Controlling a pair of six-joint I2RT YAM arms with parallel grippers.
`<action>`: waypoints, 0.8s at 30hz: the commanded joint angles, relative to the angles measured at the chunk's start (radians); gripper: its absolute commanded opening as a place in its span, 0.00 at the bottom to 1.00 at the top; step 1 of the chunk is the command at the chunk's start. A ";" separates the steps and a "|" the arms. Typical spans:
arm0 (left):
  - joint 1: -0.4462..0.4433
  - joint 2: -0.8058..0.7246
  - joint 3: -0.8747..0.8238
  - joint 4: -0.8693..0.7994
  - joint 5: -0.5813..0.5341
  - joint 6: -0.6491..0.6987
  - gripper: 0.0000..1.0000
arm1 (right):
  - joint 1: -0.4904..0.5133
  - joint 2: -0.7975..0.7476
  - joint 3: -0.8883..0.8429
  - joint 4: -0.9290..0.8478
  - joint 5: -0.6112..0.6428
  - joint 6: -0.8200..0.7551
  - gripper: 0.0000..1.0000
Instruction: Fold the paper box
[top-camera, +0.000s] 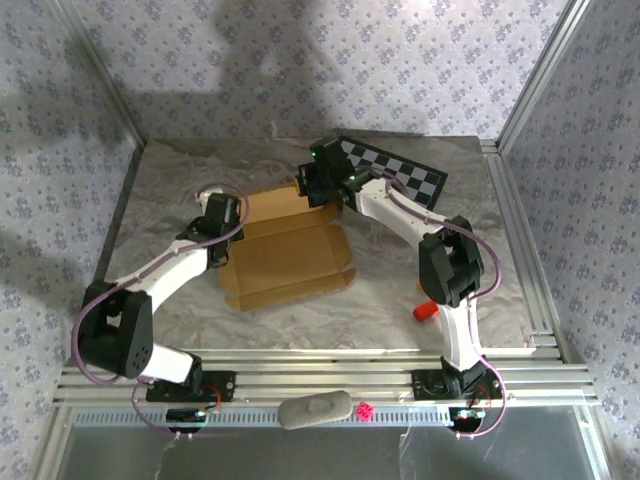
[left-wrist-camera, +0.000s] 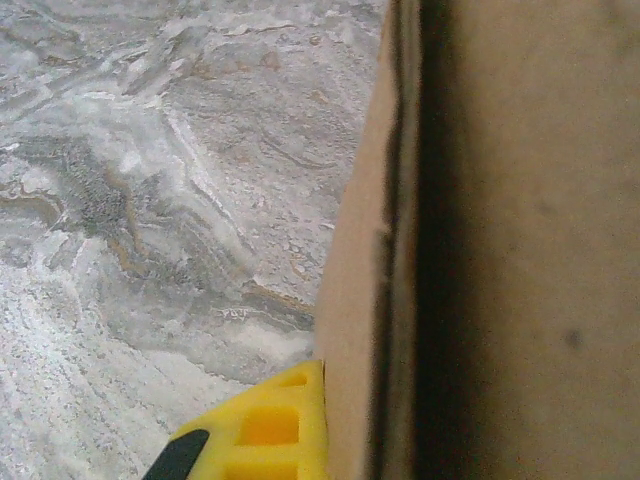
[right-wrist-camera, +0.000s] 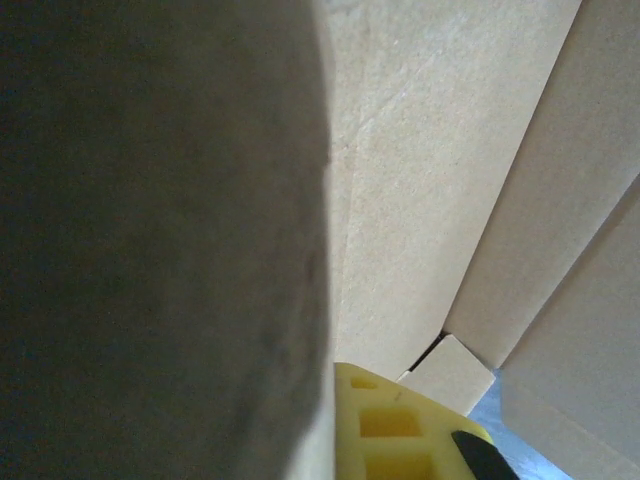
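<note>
Box (top-camera: 290, 262) flaps pinched tight, left gripper (top-camera: 237, 227) on its side, right gripper (top-camera: 322, 200) at back. I'd fold slowly along creases.

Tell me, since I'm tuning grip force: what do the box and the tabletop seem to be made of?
The paper box looks like plain brown cardboard, matte and uncoated: fibrous grain, pressed creases, a raw cut edge in the left wrist view. The tabletop shows grey-white marble veining with a dull finish; real stone or a printed covering, I cannot tell.
</note>
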 joint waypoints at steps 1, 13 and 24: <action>0.032 0.051 0.036 -0.110 -0.128 -0.054 0.00 | 0.013 0.030 0.026 -0.125 -0.110 0.029 0.00; 0.065 0.101 -0.034 0.150 0.041 0.083 0.39 | -0.032 0.145 0.138 -0.143 -0.162 -0.059 0.00; 0.124 0.226 0.087 0.147 0.130 0.076 0.32 | -0.040 0.197 0.143 -0.023 -0.140 -0.170 0.00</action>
